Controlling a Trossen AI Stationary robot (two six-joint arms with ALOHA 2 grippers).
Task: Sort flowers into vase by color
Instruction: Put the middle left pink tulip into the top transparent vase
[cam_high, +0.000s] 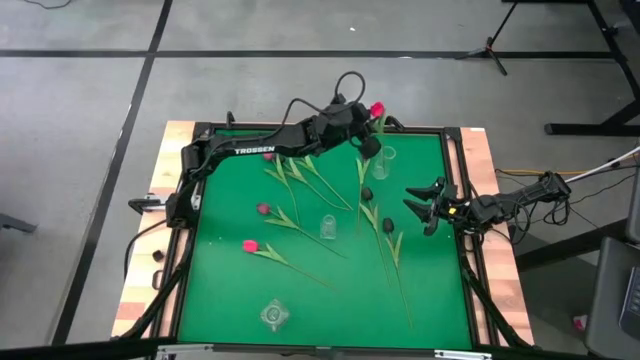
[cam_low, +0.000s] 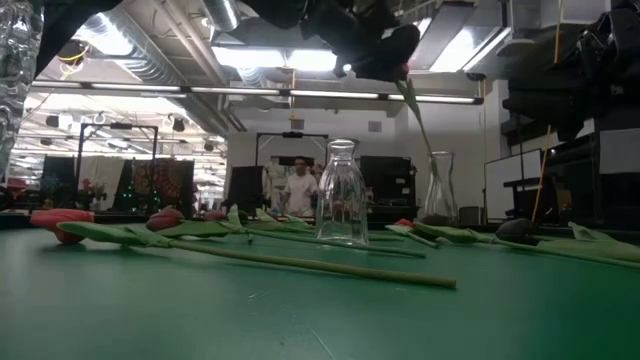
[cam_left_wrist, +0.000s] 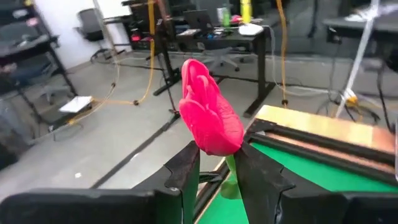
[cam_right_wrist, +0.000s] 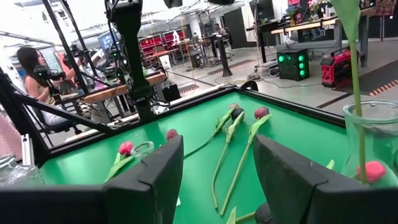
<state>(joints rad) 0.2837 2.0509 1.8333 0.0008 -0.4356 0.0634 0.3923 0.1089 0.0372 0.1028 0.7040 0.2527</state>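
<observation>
Apparently the left end effector (cam_left_wrist: 216, 171) grips a pink tulip (cam_left_wrist: 208, 118) stem.

Left hand (cam_high: 372, 125) holds a pink tulip (cam_high: 377, 109) over the far vase (cam_high: 384, 159). Right hand (cam_high: 420, 203) hovers open near the bench (cam_high: 430, 290) edge. Loose tulips (cam_high: 300, 180) lie around the middle vase (cam_high: 327, 227).

Left pincer (cam_left_wrist: 217, 171) clamped, right pincer (cam_right_wrist: 214, 180) agape.
</observation>
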